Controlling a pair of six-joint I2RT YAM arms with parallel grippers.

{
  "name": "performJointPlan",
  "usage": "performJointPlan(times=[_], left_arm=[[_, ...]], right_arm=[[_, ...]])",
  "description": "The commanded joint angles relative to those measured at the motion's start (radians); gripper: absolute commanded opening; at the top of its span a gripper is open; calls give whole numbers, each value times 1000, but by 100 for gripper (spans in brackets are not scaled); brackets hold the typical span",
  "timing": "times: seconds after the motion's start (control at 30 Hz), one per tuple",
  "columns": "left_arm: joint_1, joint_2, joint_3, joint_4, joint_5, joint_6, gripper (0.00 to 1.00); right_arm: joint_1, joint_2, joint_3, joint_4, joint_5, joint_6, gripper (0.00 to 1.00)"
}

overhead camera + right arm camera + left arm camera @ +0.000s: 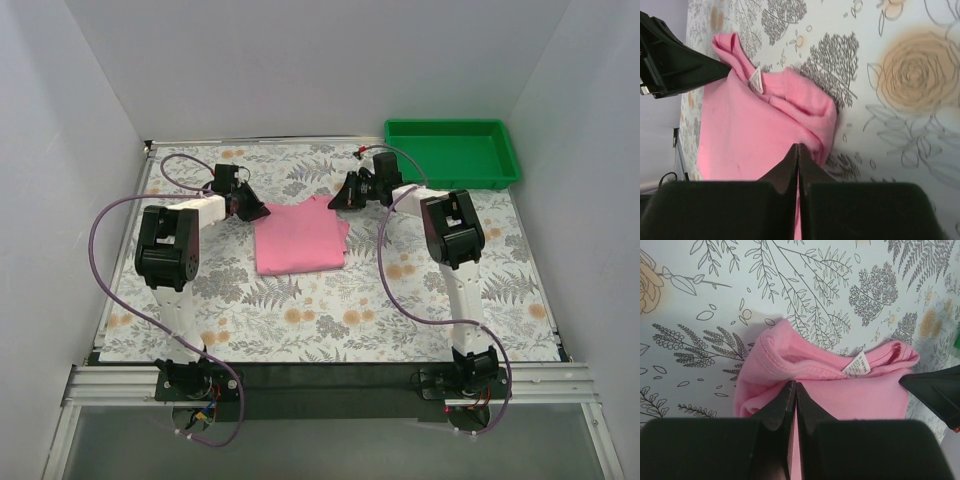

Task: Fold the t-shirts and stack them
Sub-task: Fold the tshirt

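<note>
Pink and folded into a rough rectangle, the t-shirt lies mid-table on the floral tablecloth, its white label showing at the bunched far edge. At its far left corner sits the left gripper, and at the far right corner the right gripper. The right pincers are pressed together over the fabric, the left ones slightly open (whether any cloth is caught between the tips cannot be told). The green tray stands well apart, at the table's far right corner.
</note>
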Motion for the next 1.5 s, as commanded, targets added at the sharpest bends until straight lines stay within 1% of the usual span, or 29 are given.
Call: performJointPlan(times=[0.0,0.03,0.07,0.1,0.13,0.17,0.2,0.23,0.3,0.33,0.37,0.43,0.47,0.53,0.57,0.6,0.63,0.7,0.77,0.83,0.9,1.03,1.13,1.23,1.33,1.37,1.4,1.47], left_arm=[[9,-74,-5,-73,-44,48,11],[9,-103,-11,-84,-50,54,13],[9,-166,-20,-93,-58,60,16],[7,-198,-28,-122,-66,68,19],[9,-232,-49,-139,-81,72,24],[7,-296,-60,-153,-87,75,27],[7,-327,-71,-189,-93,81,29],[7,-356,-88,-211,-104,88,32],[6,-436,-111,-264,-110,100,33],[4,-464,-126,-280,-116,112,34],[3,-519,-156,-294,-121,120,36],[0,-571,-187,-335,-135,144,38],[-2,-623,-221,-346,-135,152,45],[-4,-676,-249,-386,-142,161,51],[-5,-727,-261,-395,-145,166,55],[-5,-754,-284,-418,-145,167,60],[-5,-778,-293,-427,-147,167,63],[-5,-844,-315,-455,-141,167,66],[-7,-898,-331,-472,-133,169,67],[-7,-938,-358,-478,-127,166,67],[-8,-956,-387,-483,-122,166,67],[-13,-993,-405,-495,-119,167,67],[-17,-1010,-413,-498,-122,167,67],[-22,-1021,-421,-498,-121,167,67],[-27,-1030,-428,-496,-121,169,67],[-27,-1033,-430,-496,-118,167,67],[-27,-1035,-428,-496,-116,167,67],[-28,-1042,-430,-493,-113,167,67]], right_arm=[[6,-148,-79,-2,72,-55,1],[7,-179,-99,-28,97,-69,2],[10,-211,-140,-44,146,-103,6],[12,-271,-159,-57,171,-118,19],[15,-299,-176,-100,198,-131,27],[20,-323,-202,-125,245,-163,40],[23,-360,-206,-154,270,-180,44],[32,-374,-212,-226,289,-200,47],[41,-398,-214,-283,327,-256,52],[53,-402,-214,-329,336,-270,53],[61,-403,-214,-347,350,-301,54],[87,-400,-211,-389,366,-321,55],[95,-399,-211,-398,390,-339,56],[122,-386,-200,-429,419,-358,57],[130,-382,-196,-442,460,-359,57],[139,-374,-190,-461,480,-365,57],[158,-371,-183,-466,505,-368,60],[174,-366,-179,-475,566,-370,61],[205,-359,-173,-479,621,-372,61],[230,-348,-167,-489,645,-375,62],[242,-322,-154,-502,649,-372,62],[273,-288,-157,-522,706,-355,62],[288,-274,-170,-530,709,-344,62],[297,-265,-171,-548,676,-342,56],[299,-277,-180,-561,634,-352,38],[299,-294,-183,-565,629,-365,22],[296,-303,-191,-574,620,-382,14],[271,-337,-214,-594,625,-443,1]])
